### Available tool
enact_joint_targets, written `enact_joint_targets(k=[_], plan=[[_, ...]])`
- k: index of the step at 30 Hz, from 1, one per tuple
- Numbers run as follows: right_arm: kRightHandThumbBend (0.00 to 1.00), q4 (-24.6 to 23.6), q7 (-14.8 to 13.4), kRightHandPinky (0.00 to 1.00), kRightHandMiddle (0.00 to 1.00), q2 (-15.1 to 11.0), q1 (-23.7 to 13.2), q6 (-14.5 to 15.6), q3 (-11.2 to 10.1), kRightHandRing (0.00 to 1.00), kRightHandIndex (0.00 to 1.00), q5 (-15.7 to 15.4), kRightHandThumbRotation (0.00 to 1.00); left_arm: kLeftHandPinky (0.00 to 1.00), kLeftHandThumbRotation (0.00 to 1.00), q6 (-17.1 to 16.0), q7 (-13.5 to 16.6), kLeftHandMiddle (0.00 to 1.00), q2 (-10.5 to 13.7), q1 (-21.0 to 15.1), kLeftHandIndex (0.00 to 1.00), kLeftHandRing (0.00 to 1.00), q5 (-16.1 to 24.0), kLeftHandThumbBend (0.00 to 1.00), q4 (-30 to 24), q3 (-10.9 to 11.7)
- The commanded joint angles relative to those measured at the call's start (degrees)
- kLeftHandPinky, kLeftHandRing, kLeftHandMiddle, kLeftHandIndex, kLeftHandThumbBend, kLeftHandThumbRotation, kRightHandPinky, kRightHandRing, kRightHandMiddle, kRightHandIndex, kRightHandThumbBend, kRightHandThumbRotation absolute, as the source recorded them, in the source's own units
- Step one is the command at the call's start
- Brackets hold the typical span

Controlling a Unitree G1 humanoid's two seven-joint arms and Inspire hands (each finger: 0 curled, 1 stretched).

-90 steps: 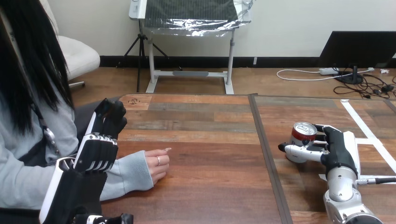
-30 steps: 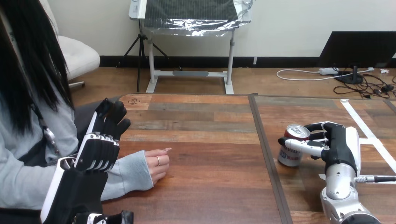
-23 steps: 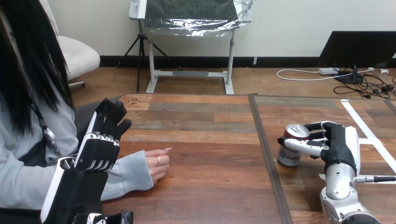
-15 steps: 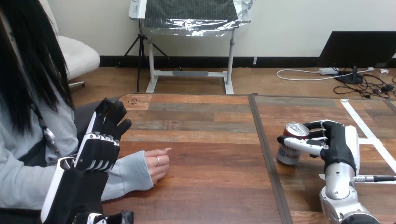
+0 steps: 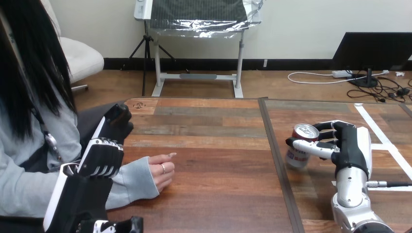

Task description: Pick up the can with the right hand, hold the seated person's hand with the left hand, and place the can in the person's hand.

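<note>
can [image 5: 299, 146], 3 o'clock of the desk [image 5: 214, 141]: thin-walled, smooth, probably light; dents if squeezed hard. right hand [image 5: 350, 144] wrapped round its mid-body, the soundest hold.

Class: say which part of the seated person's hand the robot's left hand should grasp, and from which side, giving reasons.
Probably the back of the person's hand, just ahead of the cuff, coming from above. It rests on the table with fingers curled, so its underside is blocked, and the left hand hovers over the forearm.
</note>
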Motion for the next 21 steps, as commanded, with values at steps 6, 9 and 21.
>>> enact_joint_targets(k=[6,9,21], plan=[[0.85,-2.3,-0.2,0.34,0.47,0.3,-6.7,-4.3,0.7,0.39,0.5,-0.6,0.0,0.91,0.53,0.2,9.7,0.99,1.0,-2.5,0.95,0.97,11.6,1.0,-2.6,2.1],[0.85,-2.5,-0.3,0.34,0.47,0.5,-6.7,-4.8,0.8,0.39,0.5,-0.7,0.0,0.91,0.49,1.3,12.8,1.0,1.8,-1.9,0.96,0.98,15.2,1.0,-4.0,2.6],[0.84,-2.8,1.5,0.33,0.47,0.9,-6.3,-7.3,0.5,0.39,0.5,0.1,0.0,0.84,0.42,5.9,26.3,0.98,5.3,0.3,0.96,0.96,34.4,1.0,-10.4,7.5]])
